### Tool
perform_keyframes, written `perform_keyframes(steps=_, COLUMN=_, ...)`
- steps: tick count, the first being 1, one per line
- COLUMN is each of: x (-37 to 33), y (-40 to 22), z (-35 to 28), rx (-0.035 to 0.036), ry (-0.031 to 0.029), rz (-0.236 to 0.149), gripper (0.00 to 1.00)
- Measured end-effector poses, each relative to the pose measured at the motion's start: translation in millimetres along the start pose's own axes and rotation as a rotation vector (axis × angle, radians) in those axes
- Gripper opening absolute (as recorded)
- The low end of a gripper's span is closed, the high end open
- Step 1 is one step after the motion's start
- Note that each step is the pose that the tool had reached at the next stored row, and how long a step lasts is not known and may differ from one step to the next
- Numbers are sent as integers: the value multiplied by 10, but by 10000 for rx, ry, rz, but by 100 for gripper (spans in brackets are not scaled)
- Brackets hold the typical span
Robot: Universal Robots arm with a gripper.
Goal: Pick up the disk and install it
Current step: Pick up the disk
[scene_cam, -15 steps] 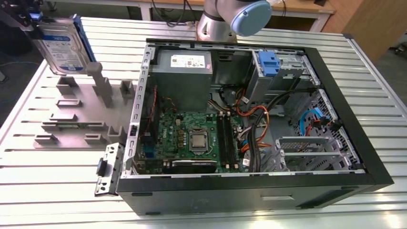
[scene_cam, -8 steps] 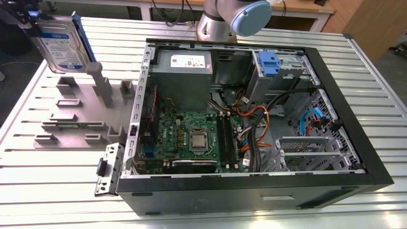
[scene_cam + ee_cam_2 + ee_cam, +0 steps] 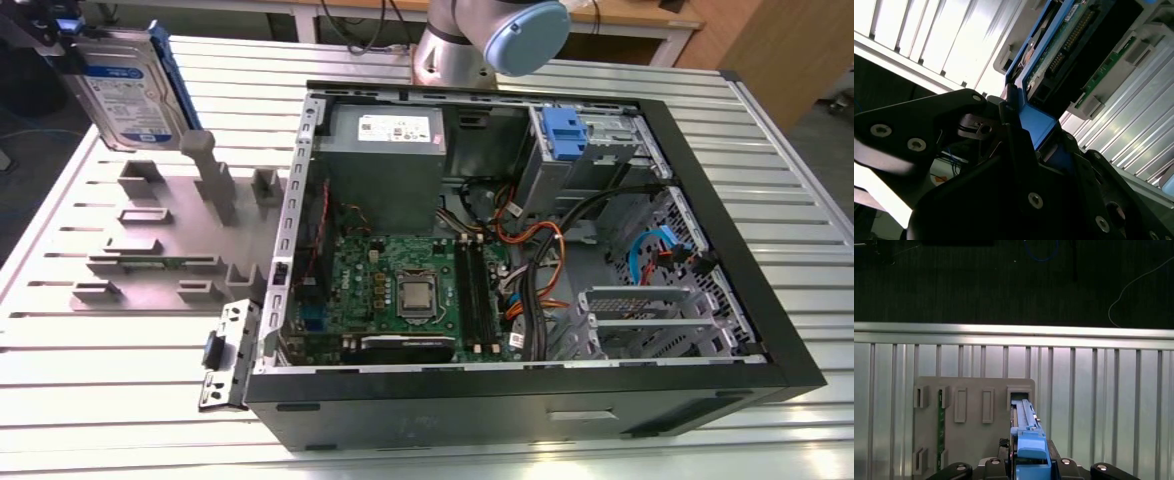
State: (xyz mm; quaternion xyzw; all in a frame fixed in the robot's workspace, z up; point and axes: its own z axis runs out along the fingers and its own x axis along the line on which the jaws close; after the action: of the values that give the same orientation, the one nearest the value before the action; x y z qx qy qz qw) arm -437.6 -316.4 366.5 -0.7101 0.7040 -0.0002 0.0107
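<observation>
The disk [image 3: 127, 90], silver-grey with a white and blue label and blue side rails, hangs upright in the air at the exterior view's far left. It is lifted above the grey slotted holder [image 3: 154, 240]. My gripper [image 3: 56, 30] is shut on its upper end. In the first wrist view the disk [image 3: 1024, 425] is seen edge-on, with its blue rail between my black fingers [image 3: 994, 462], over an open slot of the holder [image 3: 974, 415]. The second wrist view shows the disk's green circuit-board side [image 3: 1064, 55] and my gripper [image 3: 1029, 135] clamped on the blue rail.
An open computer case [image 3: 787, 330] lies on the slatted metal table [image 3: 107, 400] to the exterior view's right of the holder. Inside are a motherboard [image 3: 400, 290], a grey power supply box [image 3: 387, 130], cables and a metal drive cage with a blue latch [image 3: 563, 135]. The arm's base [image 3: 467, 40] stands behind the case.
</observation>
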Motion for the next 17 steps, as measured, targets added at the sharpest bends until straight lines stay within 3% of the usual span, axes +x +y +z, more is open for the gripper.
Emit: perform_keyframes(steps=17, x=-1, y=-1, z=-90, rx=0, ry=0, rz=0, gripper=36)
